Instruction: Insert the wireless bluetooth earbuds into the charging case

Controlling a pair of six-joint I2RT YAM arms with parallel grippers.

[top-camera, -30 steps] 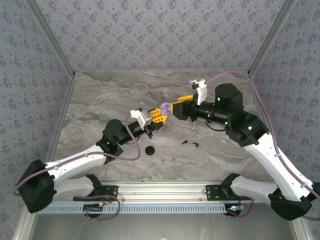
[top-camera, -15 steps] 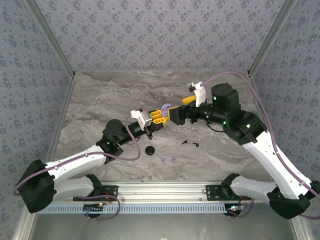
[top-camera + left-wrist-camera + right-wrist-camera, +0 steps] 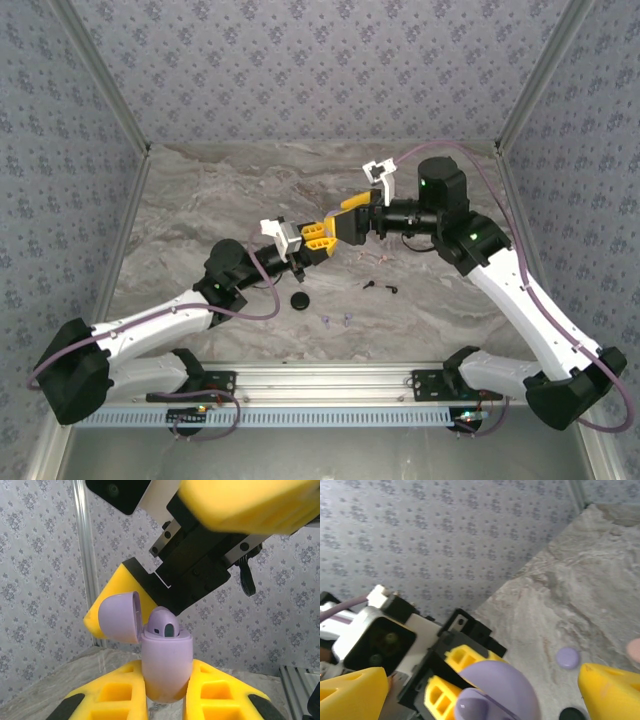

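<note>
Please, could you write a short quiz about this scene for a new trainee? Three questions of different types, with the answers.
1. True or false: the right gripper is shut on the lavender case.
2. What holds the lavender case? A) the left gripper B) the right gripper C) both grippers
3. Fill in: the case's lid stands ____.
Key:
1. False; its jaws stand open.
2. A.
3. Open, with an earbud seated inside.

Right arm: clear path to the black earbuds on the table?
Likely yes. The right tool is open, and the black earbuds lie uncovered on the table nearby, with nothing between.
</note>
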